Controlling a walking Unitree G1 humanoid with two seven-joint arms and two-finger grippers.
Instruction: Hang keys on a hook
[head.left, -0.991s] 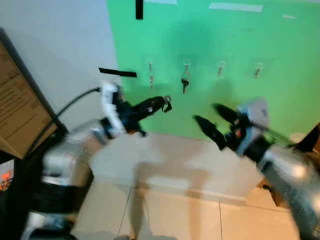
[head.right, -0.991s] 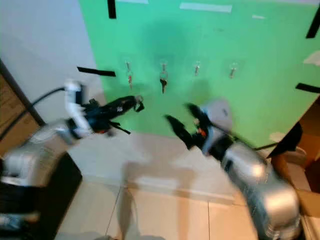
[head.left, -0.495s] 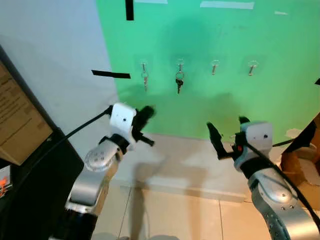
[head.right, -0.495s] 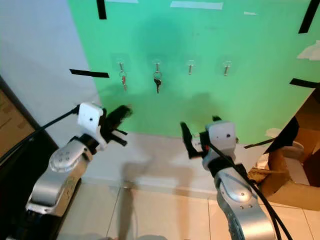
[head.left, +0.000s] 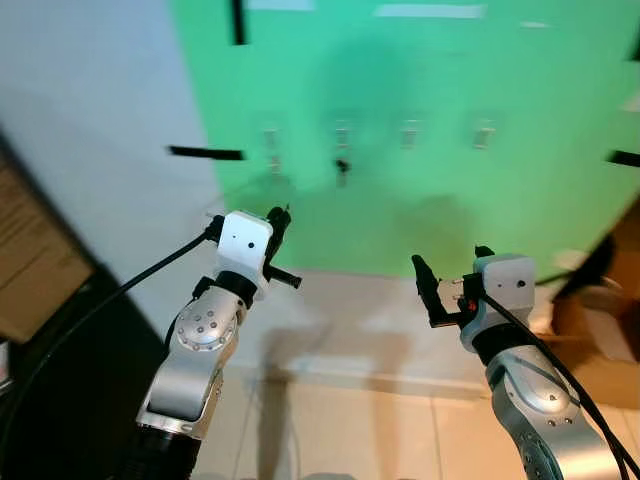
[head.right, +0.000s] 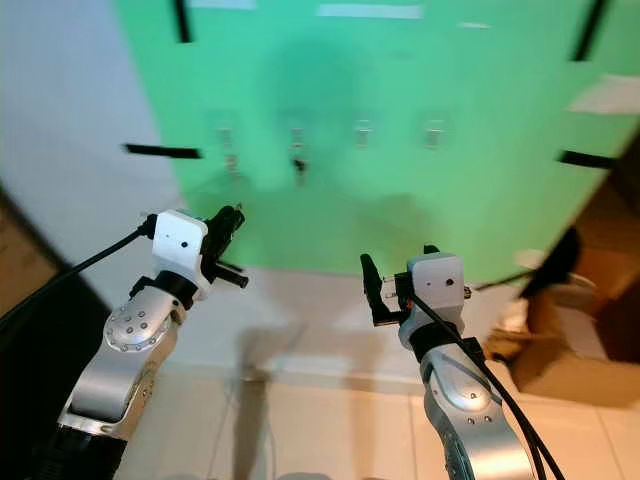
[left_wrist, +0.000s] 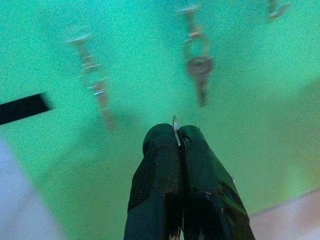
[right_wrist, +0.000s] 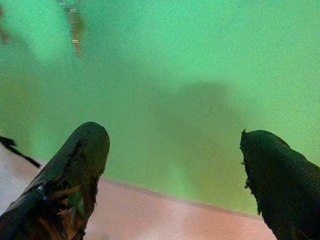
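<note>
Silver arms (head.left: 205, 330), black cables, white wrists.

No readable text, labels, brands or nos. anywhere. Brown board (head.left: 35, 265) at left edge of head view was too blurred to read; wrist views had no print either.
</note>
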